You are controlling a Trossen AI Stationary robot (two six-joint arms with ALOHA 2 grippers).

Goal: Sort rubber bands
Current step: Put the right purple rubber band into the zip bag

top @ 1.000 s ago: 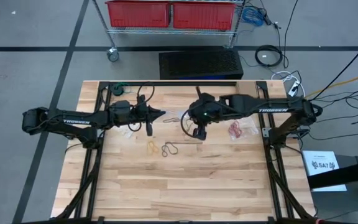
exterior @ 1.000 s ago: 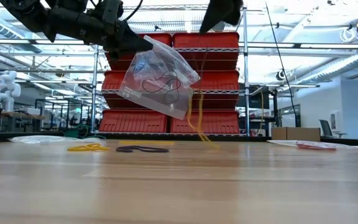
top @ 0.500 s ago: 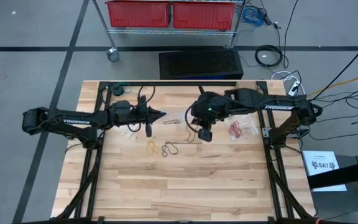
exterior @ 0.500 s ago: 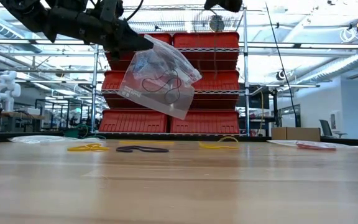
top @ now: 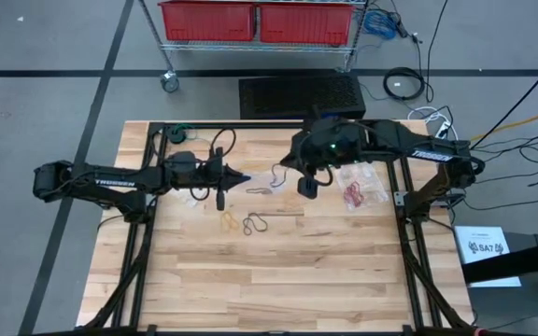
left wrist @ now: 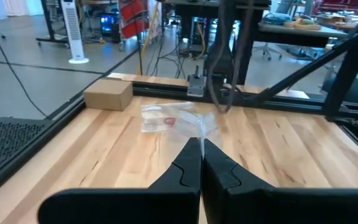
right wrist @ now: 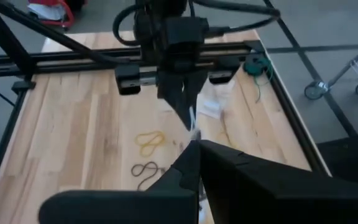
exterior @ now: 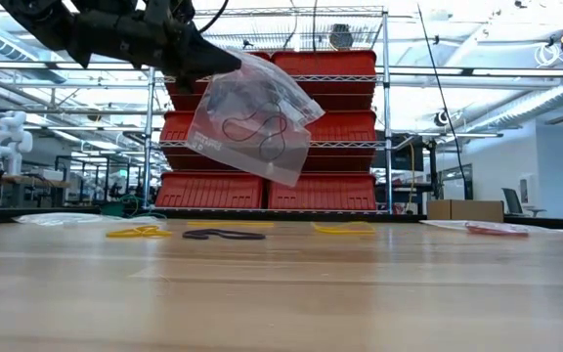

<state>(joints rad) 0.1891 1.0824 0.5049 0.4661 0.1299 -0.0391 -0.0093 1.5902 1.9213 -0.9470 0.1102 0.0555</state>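
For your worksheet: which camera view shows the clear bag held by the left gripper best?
The low view: the clear bag hangs side-on from the left gripper, black bands visible inside. High view hardly shows it; both wrist views catch only its pinched edge.

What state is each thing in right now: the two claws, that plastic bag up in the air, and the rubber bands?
Left gripper: shut on the clear bag, raised above the table.
Clear bag: hanging tilted in the air, black rubber bands inside.
Right gripper: shut, raised, holding a rubber band.
Yellow rubber bands: lying loose on the table.
Black rubber band: lying loose on the table.
Bag with red bands: lying flat on the table.
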